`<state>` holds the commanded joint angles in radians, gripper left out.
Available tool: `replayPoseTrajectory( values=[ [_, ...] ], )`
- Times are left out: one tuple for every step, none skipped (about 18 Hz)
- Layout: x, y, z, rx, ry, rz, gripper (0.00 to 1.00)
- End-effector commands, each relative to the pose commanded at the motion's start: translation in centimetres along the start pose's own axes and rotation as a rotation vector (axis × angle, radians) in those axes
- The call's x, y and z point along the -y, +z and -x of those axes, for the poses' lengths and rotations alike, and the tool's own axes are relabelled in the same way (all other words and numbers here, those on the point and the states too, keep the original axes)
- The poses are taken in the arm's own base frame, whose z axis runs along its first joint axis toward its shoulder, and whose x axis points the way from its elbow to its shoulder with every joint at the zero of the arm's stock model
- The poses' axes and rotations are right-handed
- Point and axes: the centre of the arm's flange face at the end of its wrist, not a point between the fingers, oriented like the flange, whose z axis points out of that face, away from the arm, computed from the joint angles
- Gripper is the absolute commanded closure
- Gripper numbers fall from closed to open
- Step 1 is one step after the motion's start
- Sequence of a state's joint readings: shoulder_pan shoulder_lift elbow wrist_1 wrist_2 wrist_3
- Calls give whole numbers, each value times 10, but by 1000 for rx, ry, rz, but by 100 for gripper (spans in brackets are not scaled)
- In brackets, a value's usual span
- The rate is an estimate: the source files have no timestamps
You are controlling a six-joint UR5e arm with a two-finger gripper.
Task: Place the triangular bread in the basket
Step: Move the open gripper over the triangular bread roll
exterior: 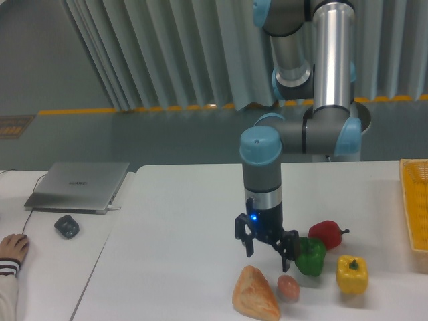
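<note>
A laptop (79, 184) lay at the far left. The triangular bread (255, 302) rested on the white table (180, 227) near the front edge, an egg (288, 287) just beside it. The gripper (268, 249) hung just above them, fingers spread and empty. Green (309, 256), red (327, 233) and yellow (351, 275) peppers followed, then the basket (414, 200) at the right edge.

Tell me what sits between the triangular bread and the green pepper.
The small brownish egg lies between the triangular bread and the green pepper, in the fixed camera view.

Golden triangular bread (255, 301) lies at the table's front edge; yellow basket (415, 204) far right.
</note>
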<state>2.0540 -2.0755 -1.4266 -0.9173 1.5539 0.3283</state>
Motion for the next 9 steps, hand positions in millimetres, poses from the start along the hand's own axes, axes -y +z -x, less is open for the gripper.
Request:
replayPoseTrajectory(
  values=[
    [1,0,-3,-1,-2,0,0],
    [3,1,-6,-2,-5,-2,0],
    [6,1,-9,-3,-11,-5,0],
    [9,9,-14,-5,-16,0,0],
    [9,15,-17,-6,-14,3,0],
    [10,18,-18,-7,-12,5,0],
    [11,25,-21,-10,-9,12,0],
    [11,29,-26,-14,-2,16,0],
    [11,31,-28,-15,-1,18,0]
  ],
)
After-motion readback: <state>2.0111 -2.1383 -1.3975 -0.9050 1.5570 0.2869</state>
